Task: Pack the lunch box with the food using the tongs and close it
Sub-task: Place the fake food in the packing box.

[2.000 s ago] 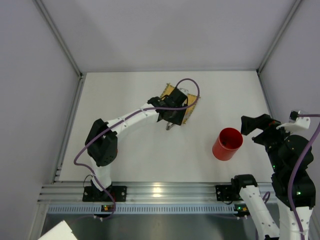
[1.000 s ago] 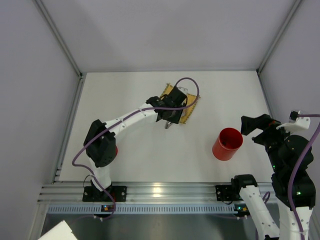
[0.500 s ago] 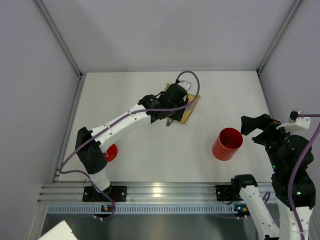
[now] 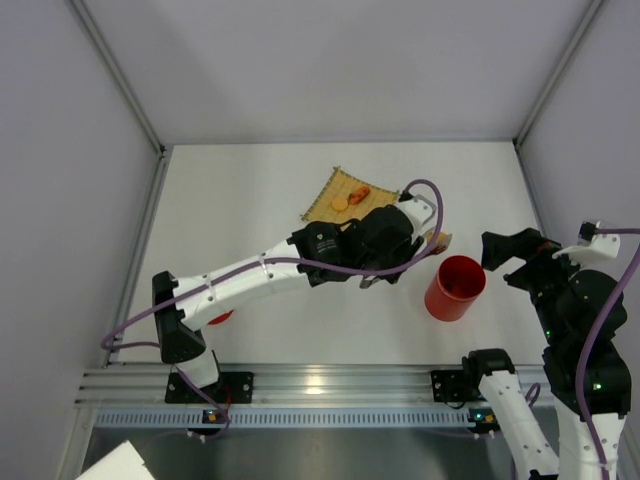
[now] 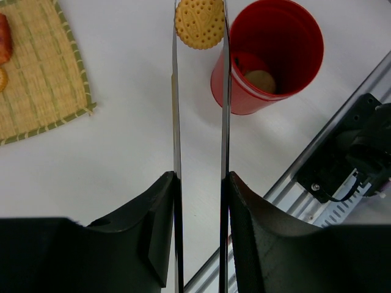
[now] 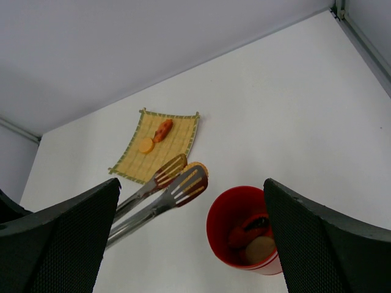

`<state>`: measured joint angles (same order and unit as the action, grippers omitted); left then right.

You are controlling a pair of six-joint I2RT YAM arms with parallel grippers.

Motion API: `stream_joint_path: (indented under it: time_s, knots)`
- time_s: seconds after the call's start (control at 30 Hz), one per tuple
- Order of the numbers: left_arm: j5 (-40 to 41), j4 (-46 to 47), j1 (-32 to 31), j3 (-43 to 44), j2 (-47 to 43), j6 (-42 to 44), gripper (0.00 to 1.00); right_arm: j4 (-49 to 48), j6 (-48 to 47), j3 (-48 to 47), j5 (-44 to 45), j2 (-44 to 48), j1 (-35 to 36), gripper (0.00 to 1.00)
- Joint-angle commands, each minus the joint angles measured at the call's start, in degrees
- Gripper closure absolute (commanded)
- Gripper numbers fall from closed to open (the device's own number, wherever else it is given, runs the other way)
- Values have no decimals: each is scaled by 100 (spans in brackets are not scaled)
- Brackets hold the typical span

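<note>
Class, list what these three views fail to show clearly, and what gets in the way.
- the lid: top view, mostly under the left arm.
- the biscuit: left wrist view, cut by the top edge; right wrist view, mostly behind the tongs.
- lunch box contents: top view, too small and dark; wrist views, its wall hides part.
- food on the mat: left wrist view, cut by the left edge.
</note>
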<state>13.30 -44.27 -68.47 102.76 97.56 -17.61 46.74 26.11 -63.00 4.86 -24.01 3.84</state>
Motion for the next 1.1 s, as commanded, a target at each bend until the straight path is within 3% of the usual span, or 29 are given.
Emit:
stream_joint_path:
  time_s: [0.0, 0.47, 1.07]
  knots:
    - [-81, 85, -245, 227, -299, 64, 62, -7, 8, -133, -12, -60, -67, 1]
    - [-337, 129, -729, 236, -132, 64, 60, -7, 26, -72, -29, -7, -67, 1]
    - [-390, 85, -782, 341, -9, 152, 51, -16, 52, 34, -38, 46, -67, 0]
